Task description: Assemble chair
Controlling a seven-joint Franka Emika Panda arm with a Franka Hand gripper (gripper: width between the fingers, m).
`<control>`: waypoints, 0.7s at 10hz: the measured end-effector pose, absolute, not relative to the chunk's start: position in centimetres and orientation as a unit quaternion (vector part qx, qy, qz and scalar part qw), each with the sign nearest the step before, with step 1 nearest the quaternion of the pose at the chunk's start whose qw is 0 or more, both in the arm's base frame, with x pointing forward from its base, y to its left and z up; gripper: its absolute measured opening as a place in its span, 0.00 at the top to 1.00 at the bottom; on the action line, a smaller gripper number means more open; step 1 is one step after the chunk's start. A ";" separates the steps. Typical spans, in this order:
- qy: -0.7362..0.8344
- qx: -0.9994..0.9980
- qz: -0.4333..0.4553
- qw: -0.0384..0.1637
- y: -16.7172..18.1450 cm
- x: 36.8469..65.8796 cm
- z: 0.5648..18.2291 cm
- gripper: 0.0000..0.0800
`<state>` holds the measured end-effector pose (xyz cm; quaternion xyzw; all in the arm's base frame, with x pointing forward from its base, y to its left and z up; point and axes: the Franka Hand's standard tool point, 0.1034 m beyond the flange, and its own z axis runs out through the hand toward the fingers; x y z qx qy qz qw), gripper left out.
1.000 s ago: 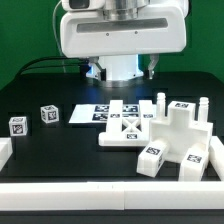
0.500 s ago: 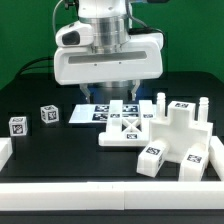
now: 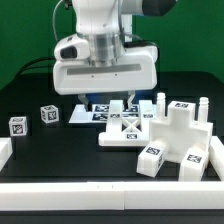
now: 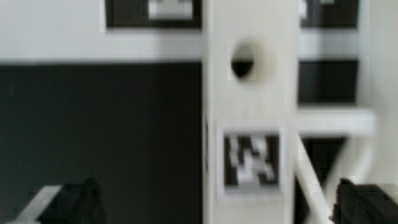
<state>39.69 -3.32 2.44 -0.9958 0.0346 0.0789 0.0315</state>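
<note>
- While the gripper (image 3: pixel 108 100) hangs low over the chair's X-braced panel (image 3: pixel 124 128), its jaws stand spread wide with nothing held. The step in hand looks like a reach for that panel.
- The panel lies flat on the black table (image 3: pixel 50 160), its far end over the marker board (image 3: pixel 88 114). It is close against the chunky block assembly (image 3: pixel 182 130) on the exterior view's right. Two small tagged cubes (image 3: pixel 49 114) sit well apart on the exterior view's left.
- In the wrist view a white bar, likely part of the panel, runs between the two fingertips (image 4: pixel 71 203). It carries a round hole (image 4: pixel 244 65) and a tag (image 4: pixel 254 158), and the aim seems roughly centred.
- To do it well, come straight down with the bar midway between the fingers. Close only once both tips are below its upper face.
- The risk, as I judge it, is that a tip landing on the panel or nudging the neighbouring assembly shifts the parts.
</note>
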 end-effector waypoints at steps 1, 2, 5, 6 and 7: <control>0.032 -0.996 0.081 0.027 -3.1 39.2 1.7 0.19; 0.030 -0.996 0.079 0.025 -3.0 39.1 1.6 0.19; 0.031 -0.996 0.079 0.025 -3.0 39.1 1.5 0.19; 0.031 -0.996 0.079 0.025 -3.0 39.1 1.5 0.19; 0.032 -0.996 0.080 0.026 -2.9 39.2 1.7 0.19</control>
